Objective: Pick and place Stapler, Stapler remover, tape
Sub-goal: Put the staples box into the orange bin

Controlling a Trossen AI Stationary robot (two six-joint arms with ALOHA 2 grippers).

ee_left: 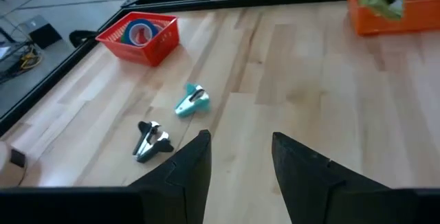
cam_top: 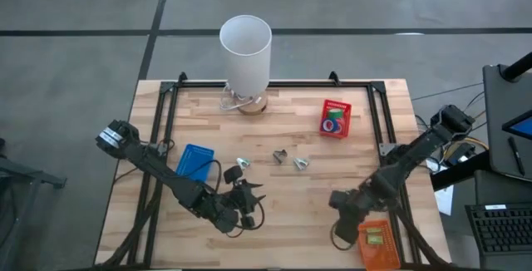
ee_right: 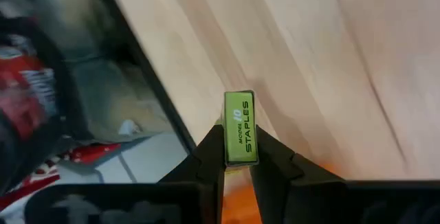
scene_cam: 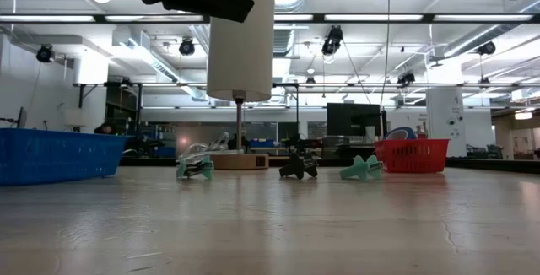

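The right gripper (ee_right: 237,157) is clamped on a small green box of staples (ee_right: 240,126). It holds the box just left of the orange bin (cam_top: 378,243) at the near right corner of the worktop (cam_top: 274,213). More green boxes lie inside that bin.

Three staple removers sit in the middle of the worktop. A teal one (cam_top: 242,164) lies closest to the blue bin (cam_top: 194,161). A dark one (cam_top: 280,155) is in the middle. Another teal one (cam_top: 300,163) lies just beside it, toward the red bin (cam_top: 336,118).

The tape rolls (cam_top: 333,124) lie inside the red bin, on the far right part of the worktop. From the left wrist view a blue roll and a green roll (ee_left: 140,32) show in it.

The left gripper (ee_left: 239,157) hangs over the near part of the worktop, close to the blue bin. Its fingers are apart and hold nothing. It points toward the dark staple remover and the teal one next to it.

A white lamp (cam_top: 246,51) on a round wooden base stands at the far edge of the worktop.
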